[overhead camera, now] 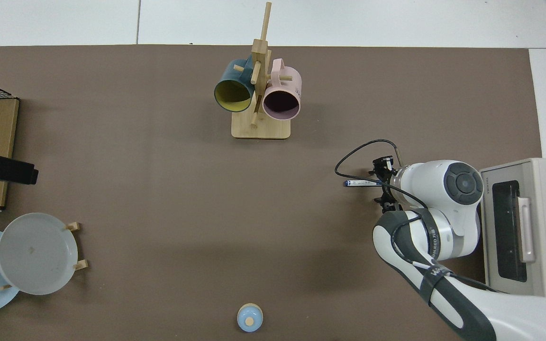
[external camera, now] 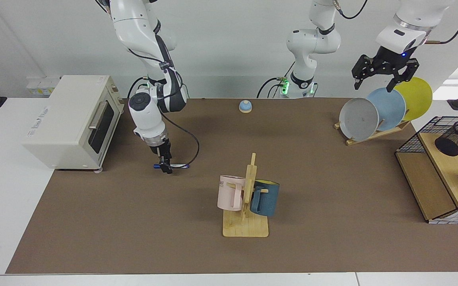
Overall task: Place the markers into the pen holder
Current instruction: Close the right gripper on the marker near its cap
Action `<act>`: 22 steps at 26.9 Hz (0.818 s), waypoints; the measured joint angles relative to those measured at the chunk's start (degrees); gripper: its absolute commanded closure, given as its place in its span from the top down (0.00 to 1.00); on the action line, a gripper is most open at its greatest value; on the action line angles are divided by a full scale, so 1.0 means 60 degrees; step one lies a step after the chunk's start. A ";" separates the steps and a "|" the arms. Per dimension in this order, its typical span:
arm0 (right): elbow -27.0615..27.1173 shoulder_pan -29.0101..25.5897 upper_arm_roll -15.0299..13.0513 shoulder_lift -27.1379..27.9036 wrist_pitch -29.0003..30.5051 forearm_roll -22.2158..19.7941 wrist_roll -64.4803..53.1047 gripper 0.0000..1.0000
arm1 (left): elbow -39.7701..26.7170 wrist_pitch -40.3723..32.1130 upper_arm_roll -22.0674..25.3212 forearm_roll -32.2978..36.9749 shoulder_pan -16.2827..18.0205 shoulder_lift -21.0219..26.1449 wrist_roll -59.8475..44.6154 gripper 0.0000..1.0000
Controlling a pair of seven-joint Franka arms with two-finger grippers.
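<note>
I'm seeing my right end effector (external camera: 166, 165) closing on the slim, white-barrelled, blue-tipped marker (external camera: 175, 166), which lies level; its label is unreadable. The left end effector (external camera: 384, 76) is waiting, fingers apart.

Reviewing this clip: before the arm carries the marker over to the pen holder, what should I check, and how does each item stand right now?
1. The right gripper has its fingers around the marker, near the toaster oven: ok.
2. Marker clear of the mat: cannot tell; it lies level, low over the surface.
3. Pen holder ready to receive: ok; it stands upright in the wire basket, mouth facing up.
4. Carry path: the mug rack stands between marker and basket; pass above it or around it.
5. The left gripper waits open above the plate rack, off the path: ok.
</note>
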 measured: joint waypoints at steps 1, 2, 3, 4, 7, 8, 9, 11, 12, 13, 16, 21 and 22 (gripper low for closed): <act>0.0000 0.0000 0.0000 0.0000 0.0000 0.0000 -0.0001 0.44 | 0.0000 0.0000 -0.0004 0.0000 0.0000 0.0000 0.0000 1.00; -0.0001 0.0000 0.0000 0.0000 0.0000 0.0000 -0.0001 0.39 | 0.0000 0.0000 -0.0006 0.0000 0.0000 0.0000 0.0000 1.00; 0.0003 0.0000 0.0000 -0.0003 0.0028 0.0000 -0.0002 0.35 | 0.0000 0.0000 -0.0007 0.0000 0.0000 0.0000 0.0000 1.00; 0.0010 0.0001 0.0000 -0.0008 0.0068 0.0000 -0.0002 0.32 | 0.0000 -0.0001 -0.0007 0.0000 0.0000 0.0000 0.0000 1.00; 0.0020 0.0000 0.0000 -0.0023 0.0126 0.0000 -0.0002 0.18 | 0.0000 -0.0001 -0.0007 0.0000 0.0000 0.0000 0.0000 1.00; 0.0018 0.0001 -0.0001 -0.0023 0.0126 0.0000 -0.0002 0.14 | 0.0000 -0.0001 -0.0007 0.0000 0.0000 0.0000 0.0000 1.00; 0.0018 0.0001 -0.0001 -0.0023 0.0127 0.0000 -0.0002 0.11 | 0.0000 -0.0001 -0.0007 0.0000 0.0000 0.0000 0.0000 1.00; 0.0028 0.0001 -0.0002 -0.0026 0.0142 0.0000 -0.0002 0.06 | 0.0000 -0.0001 -0.0007 0.0000 0.0000 0.0000 0.0000 1.00; 0.0033 0.0001 -0.0003 -0.0029 0.0144 0.0000 -0.0002 0.05 | 0.0000 -0.0001 -0.0007 0.0000 0.0000 0.0000 0.0000 1.00; 0.0031 0.0001 -0.0004 -0.0033 0.0144 0.0000 -0.0002 0.02 | 0.0000 -0.0001 -0.0006 0.0000 0.0000 0.0000 0.0000 1.00; 0.0031 0.0001 -0.0004 -0.0034 0.0144 0.0000 -0.0002 0.00 | 0.0000 -0.0001 -0.0002 0.0000 0.0000 0.0000 0.0000 1.00; 0.0083 0.0001 -0.0006 -0.0064 0.0031 0.0000 0.0011 0.00 | 0.0000 -0.0002 -0.0012 0.0000 0.0000 0.0000 0.0000 1.00; 0.0143 0.0001 -0.0006 -0.0090 -0.0089 0.0000 0.0014 0.00 | 0.0000 -0.0002 -0.0016 0.0000 0.0000 0.0000 0.0000 1.00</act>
